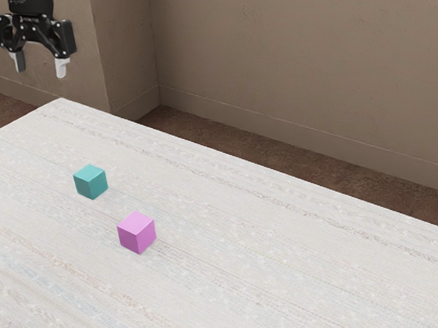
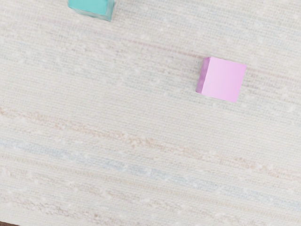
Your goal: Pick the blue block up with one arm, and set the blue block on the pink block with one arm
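Squarely flat blue block (image 1: 91,181), corner-on.

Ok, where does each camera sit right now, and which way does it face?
Exterior view: beside the arm and raised, looking down across the table toward the wall; the open gripper hangs high at its upper left.
Wrist view: on the hand, looking down on the table from high above.
Shared: both views take in the blue block and the pink block, lying apart on the table.

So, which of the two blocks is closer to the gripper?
The blue-green block, the one more to the exterior view's left; the pink block lies farther from the gripper.
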You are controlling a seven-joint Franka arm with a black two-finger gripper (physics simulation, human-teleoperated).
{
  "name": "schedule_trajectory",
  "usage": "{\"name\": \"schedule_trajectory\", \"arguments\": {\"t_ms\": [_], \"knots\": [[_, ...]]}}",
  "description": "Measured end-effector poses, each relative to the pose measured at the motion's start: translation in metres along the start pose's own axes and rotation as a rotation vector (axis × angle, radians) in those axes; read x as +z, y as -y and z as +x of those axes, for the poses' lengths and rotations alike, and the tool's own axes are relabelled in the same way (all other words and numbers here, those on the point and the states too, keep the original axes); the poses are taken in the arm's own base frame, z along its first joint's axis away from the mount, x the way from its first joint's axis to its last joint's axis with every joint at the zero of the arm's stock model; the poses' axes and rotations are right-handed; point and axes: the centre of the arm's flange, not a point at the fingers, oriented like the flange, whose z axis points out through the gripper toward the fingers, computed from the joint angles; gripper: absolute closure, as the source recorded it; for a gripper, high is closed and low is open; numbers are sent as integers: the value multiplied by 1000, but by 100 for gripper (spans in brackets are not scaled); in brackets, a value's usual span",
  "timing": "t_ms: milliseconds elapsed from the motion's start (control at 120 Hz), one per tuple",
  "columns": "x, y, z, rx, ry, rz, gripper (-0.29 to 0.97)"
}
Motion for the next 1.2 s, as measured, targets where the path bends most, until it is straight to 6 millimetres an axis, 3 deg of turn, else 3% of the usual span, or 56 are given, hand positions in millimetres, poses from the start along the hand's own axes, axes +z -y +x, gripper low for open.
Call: {"name": "schedule_trajectory", "arguments": {"t_ms": [92, 175, 208, 250, 275, 308, 342, 408, 508, 558, 725, 875, 1033, 1200], "knots": [[-5, 26, 5, -45, -61, -7, 0], [-12, 35, 6, -58, -104, -9, 0], [-31, 34, 0, -58, -150, -5, 0], [-86, 32, -31, -52, -265, 9, 0], [-109, 30, -48, -48, -314, 14, 0], [-125, 27, -62, -41, -345, 18, 0], [-128, 26, -65, -38, -346, 23, 0], [-86, 34, -39, -50, -260, 29, 0], [39, 66, 29, -107, -88, 39, 0], [87, 82, 62, -142, -49, 47, 0], [192, 108, 135, -208, -56, 22, 0], [242, 112, 168, -249, -123, -33, 0], [255, 118, 181, -201, -210, -19, 0], [268, 107, 189, -103, -253, -19, 0]]}}
